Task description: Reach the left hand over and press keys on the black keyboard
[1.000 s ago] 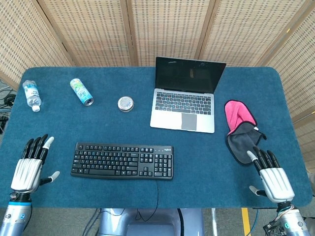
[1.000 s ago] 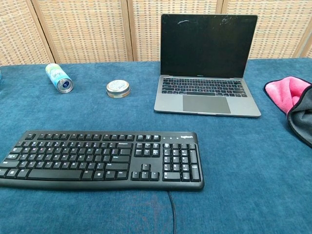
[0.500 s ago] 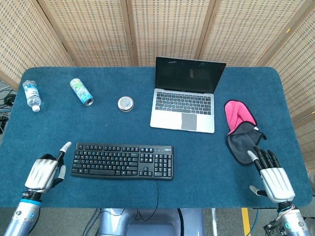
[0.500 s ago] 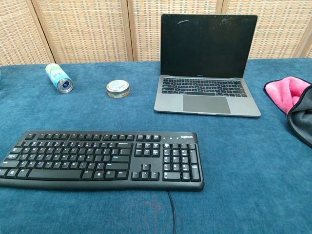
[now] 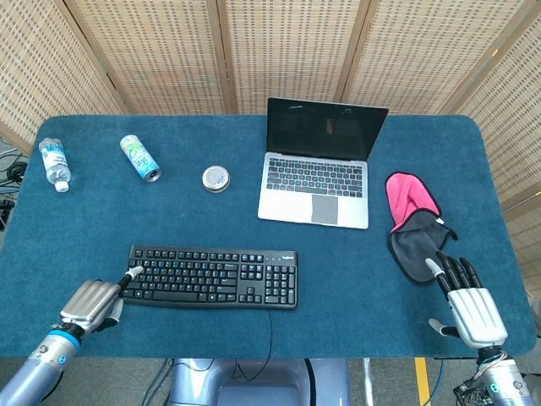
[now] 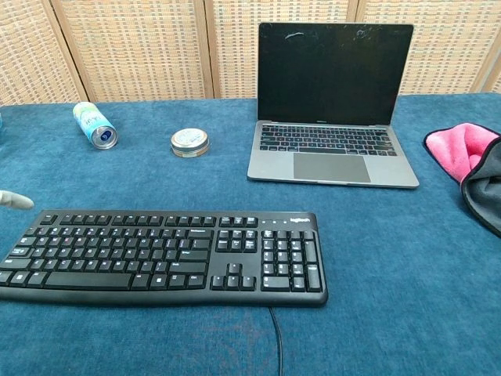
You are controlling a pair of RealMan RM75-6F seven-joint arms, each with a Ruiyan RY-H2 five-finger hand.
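Left robot hand (image 5: 93, 301) curled, one finger out at black keyboard (image 5: 211, 276) left edge, holding nothing. Right robot hand (image 5: 470, 308) spread wide beside cloth (image 5: 417, 224). Laptop (image 5: 319, 165), tin (image 5: 216, 178), can (image 5: 140, 158) behind.

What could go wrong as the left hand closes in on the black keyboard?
The left hand comes in low at the black keyboard's left edge with one finger extended. It might shove the keyboard sideways instead of pressing down, or catch several of the closely packed keys. The chest view shows only a fingertip, so judging contact is hard.
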